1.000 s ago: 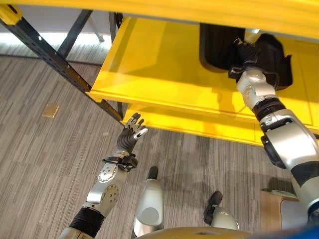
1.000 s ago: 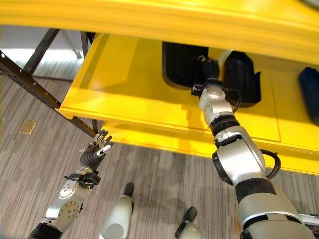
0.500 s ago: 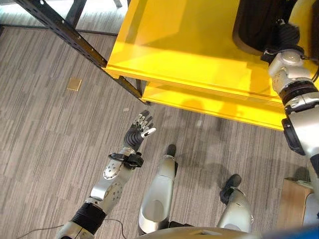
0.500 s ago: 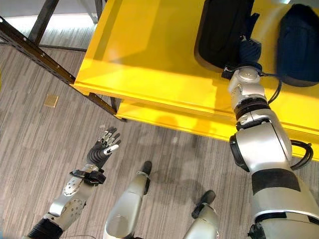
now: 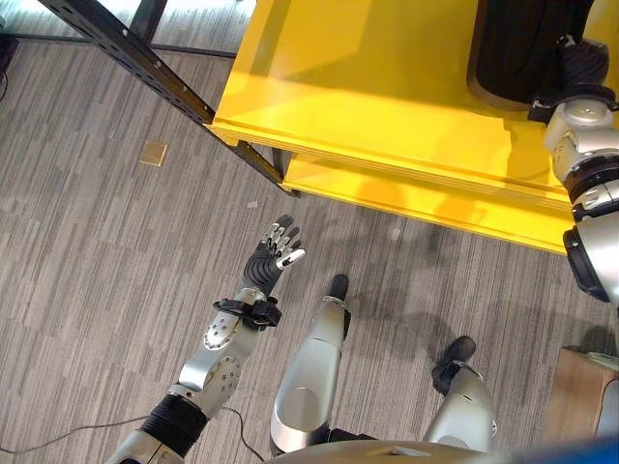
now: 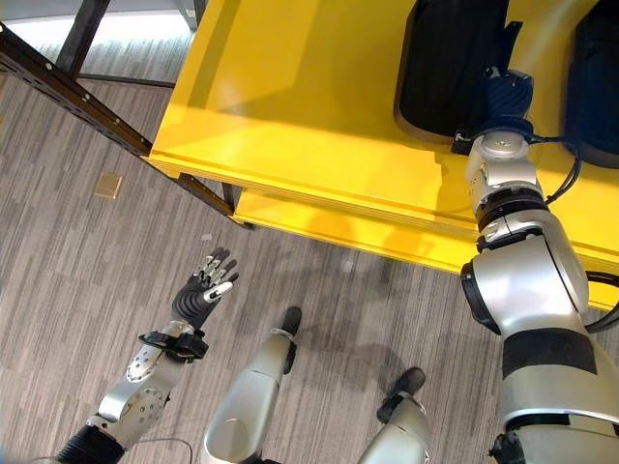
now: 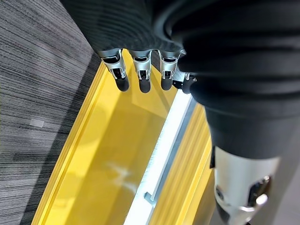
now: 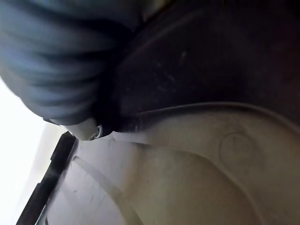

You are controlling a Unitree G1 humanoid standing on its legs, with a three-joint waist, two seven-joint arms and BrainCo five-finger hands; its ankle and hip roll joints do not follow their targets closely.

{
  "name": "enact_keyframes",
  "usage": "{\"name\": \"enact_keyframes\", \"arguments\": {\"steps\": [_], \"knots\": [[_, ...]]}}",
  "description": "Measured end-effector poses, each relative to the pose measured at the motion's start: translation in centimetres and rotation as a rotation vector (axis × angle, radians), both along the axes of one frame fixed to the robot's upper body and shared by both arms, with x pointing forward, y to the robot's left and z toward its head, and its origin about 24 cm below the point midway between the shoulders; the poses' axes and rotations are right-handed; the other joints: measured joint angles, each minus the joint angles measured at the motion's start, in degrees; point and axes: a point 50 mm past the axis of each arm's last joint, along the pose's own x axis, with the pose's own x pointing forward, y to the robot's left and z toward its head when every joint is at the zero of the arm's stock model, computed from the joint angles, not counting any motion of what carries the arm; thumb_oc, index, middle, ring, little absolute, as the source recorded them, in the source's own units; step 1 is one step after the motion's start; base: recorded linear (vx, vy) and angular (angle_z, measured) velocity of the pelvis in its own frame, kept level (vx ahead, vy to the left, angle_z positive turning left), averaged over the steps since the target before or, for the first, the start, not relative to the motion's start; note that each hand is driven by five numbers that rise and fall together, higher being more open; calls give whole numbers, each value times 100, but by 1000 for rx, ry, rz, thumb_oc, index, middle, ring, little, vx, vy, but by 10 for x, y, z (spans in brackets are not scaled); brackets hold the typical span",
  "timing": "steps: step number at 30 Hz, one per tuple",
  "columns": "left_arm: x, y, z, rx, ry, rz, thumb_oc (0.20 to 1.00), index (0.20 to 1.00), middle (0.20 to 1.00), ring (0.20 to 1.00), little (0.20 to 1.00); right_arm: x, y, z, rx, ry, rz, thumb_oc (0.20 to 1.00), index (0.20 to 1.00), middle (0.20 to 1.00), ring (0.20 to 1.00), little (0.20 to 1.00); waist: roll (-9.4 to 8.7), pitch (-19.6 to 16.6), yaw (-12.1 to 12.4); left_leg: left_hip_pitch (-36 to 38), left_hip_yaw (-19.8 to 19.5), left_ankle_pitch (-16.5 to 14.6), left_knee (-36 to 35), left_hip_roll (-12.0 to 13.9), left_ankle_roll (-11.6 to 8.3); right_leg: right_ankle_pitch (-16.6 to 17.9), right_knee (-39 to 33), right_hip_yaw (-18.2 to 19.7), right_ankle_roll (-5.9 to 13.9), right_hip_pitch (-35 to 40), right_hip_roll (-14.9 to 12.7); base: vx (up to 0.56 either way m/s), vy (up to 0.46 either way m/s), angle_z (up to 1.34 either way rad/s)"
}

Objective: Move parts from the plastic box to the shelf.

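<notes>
Your right hand (image 6: 505,95) rests against the black part (image 6: 447,58) on the yellow shelf (image 6: 290,106), fingers hidden, grip unreadable; left hand (image 5: 270,255) hangs spread, empty, over the floor (image 5: 87,242).

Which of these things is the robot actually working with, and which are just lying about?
Part of the job:
yellow shelf
black part on it, at the right hand
second black part beside it

Just lying about:
small tan square on the floor
left hand, open and idle over the floor

Right robot hand (image 6: 505,95) fingers hidden.
</notes>
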Motion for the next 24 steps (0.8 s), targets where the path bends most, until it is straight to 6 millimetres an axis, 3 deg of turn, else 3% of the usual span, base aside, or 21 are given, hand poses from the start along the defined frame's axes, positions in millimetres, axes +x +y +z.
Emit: {"name": "enact_keyframes", "arguments": {"steps": [14, 24], "knots": [[0, 0, 1, -4, -3, 8, 1000, 1000, 1000, 1000, 1000, -6, -5, 25, -34, -52, -19, 200, 200, 200, 200, 200, 1, 0, 13, -119, -60, 46, -148, -3, -30, -22, -64, -90, 48, -107, 1, 7, -5, 2], [0, 1, 1, -5, -2, 22, 1000, 1000, 1000, 1000, 1000, -6, -8, 24, 10, -53, -31, 200, 200, 200, 200, 200, 1, 0, 76, -183, -73, 50, -154, -27, -28, -22, -86, -93, 57, -150, 5, 0, 0, 0]]}}
